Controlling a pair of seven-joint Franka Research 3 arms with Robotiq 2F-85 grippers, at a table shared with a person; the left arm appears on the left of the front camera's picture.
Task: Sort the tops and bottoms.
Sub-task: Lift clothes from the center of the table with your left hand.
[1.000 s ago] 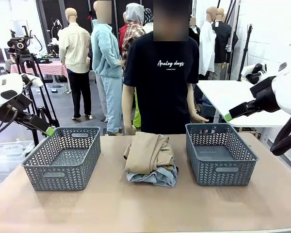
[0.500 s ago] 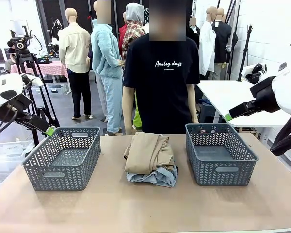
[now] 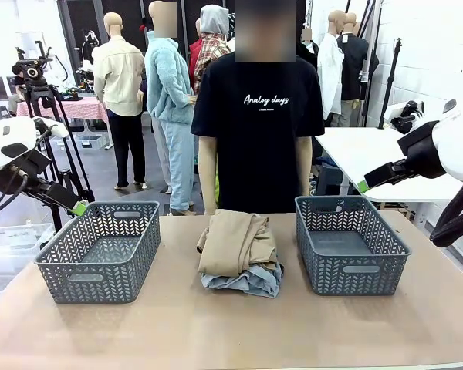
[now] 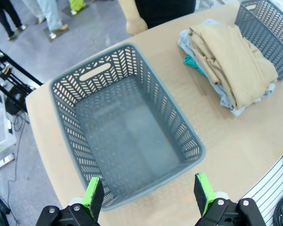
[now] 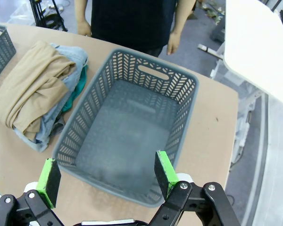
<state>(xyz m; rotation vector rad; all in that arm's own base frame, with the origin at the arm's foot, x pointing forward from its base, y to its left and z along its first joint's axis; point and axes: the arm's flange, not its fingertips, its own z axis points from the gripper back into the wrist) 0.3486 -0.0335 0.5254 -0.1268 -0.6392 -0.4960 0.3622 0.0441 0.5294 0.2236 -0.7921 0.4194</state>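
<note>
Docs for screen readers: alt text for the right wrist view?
An empty grey basket sits on the table under the right gripper, its green-padded fingers open. Beside the basket lies a folded pile with tan trousers uppermost; a person in black stands across.

Clothes pile (image 3: pixel 241 260) at mid surface (image 3: pixel 216 331), left basket (image 3: pixel 83 279) and right basket (image 3: pixel 361 276) flanking it, tan trousers (image 3: pixel 231 240) lying over the other clothes, person (image 3: pixel 256 131) behind the far edge.

Robotics laboratory: a white left arm (image 3: pixel 4 142) and right arm (image 3: pixel 455 139) flank a tan tabletop (image 3: pixel 231 324) bearing two grey baskets (image 3: pixel 92 277) (image 3: pixel 355 274); behind, a camera tripod (image 3: pixel 35 85), grey floor (image 3: pixel 96 171), a white side table (image 3: pixel 363 154) and a white brick wall (image 3: pixel 440 54).
</note>
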